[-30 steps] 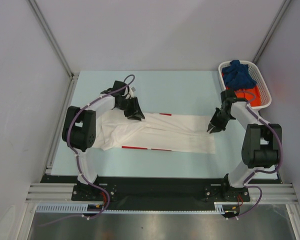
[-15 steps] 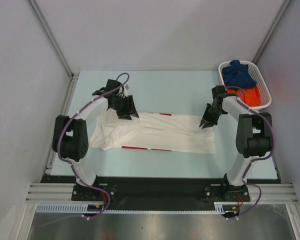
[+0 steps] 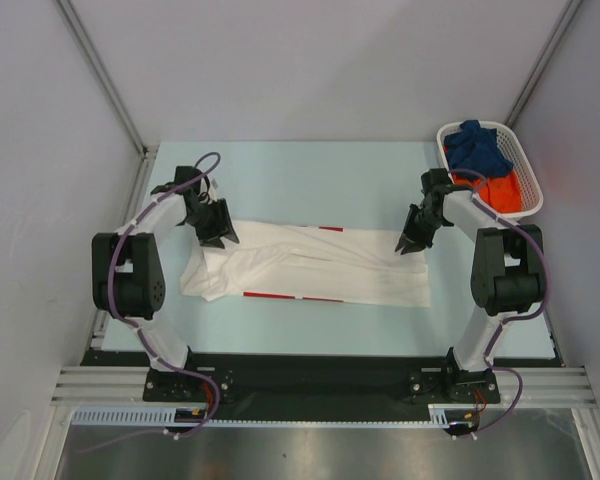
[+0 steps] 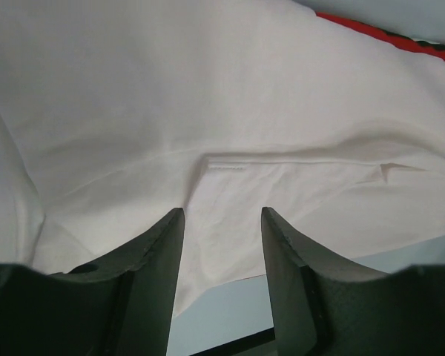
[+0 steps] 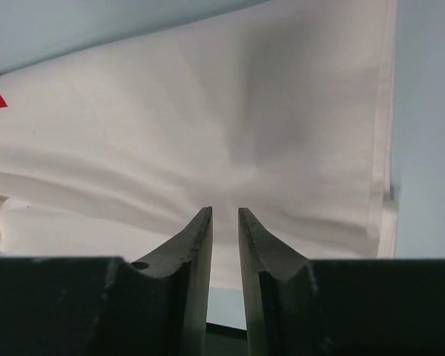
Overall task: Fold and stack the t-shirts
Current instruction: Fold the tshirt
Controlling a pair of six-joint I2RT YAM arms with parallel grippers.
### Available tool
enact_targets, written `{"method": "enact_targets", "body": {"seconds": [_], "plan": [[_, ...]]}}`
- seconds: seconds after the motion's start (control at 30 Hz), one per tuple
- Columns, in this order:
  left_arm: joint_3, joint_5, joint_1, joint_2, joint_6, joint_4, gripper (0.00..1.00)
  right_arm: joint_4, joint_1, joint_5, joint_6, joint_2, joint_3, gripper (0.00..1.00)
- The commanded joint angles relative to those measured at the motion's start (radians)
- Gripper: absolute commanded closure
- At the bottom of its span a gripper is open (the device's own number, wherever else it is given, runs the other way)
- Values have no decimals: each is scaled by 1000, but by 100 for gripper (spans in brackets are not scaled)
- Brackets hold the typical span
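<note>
1. The white t-shirt [image 3: 320, 265] is lying lengthwise across the table [image 3: 320, 180], running from 9 to 3 o'clock in the top view. Its long sides are already turned in. The dark blue shirt [image 3: 477, 148] and the orange shirt [image 3: 502, 190] are sitting in the basket [image 3: 443, 150] at 2 o'clock.
2. The step in hand appears to be taking the far long edge at both ends for the next fold. To do it well, both arms should be pinching every layer at the hem and lifting together. They should be keeping the edge taut and level so the cloth is not bunching in the middle.
3. The left gripper [image 3: 220, 235] is working at the shirt's 10 o'clock corner. Its fingers [image 4: 163, 252] are standing moderately apart over the cloth, with nothing between them. I cannot tell whether the tips are touching the fabric.
4. The right gripper [image 3: 408, 245] is sitting at the shirt's 2 o'clock corner. Its jaws are drawn to a narrow slit, and no creases in the cloth are converging on the tips. It appears to be holding nothing there.
</note>
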Motion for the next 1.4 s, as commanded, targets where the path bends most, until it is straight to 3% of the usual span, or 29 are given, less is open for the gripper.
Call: {"method": "enact_targets", "body": {"seconds": [0.0, 0.27, 0.53, 0.6, 0.73, 0.9, 1.1, 1.13, 1.37], "plan": [[-3, 16, -7, 39, 47, -1, 48, -3, 3, -14, -18, -7, 28, 74], [-25, 16, -7, 91, 35, 60, 49, -3, -4, -21, -24, -19, 2, 74], [-73, 140, -8, 105, -13, 124, 54, 2, -4, -27, -24, -19, -10, 74], [-89, 158, -11, 97, -17, 140, 58, 3, -4, -28, -23, -17, -8, 74], [-118, 192, -18, 65, -13, 132, 80, 11, -4, -34, -18, -13, -10, 74], [-153, 221, -68, -30, -24, 132, 85, 14, 9, -36, -15, -8, -15, 74], [-209, 235, -174, -117, -50, 114, 81, 17, 23, -39, -7, 1, -5, 74], [-228, 241, -183, -133, -56, 115, 73, 17, 29, -41, -6, 6, -5, 74], [-247, 255, -206, -206, -33, 98, 53, 6, 79, -39, -7, 33, 27, 73]]}}
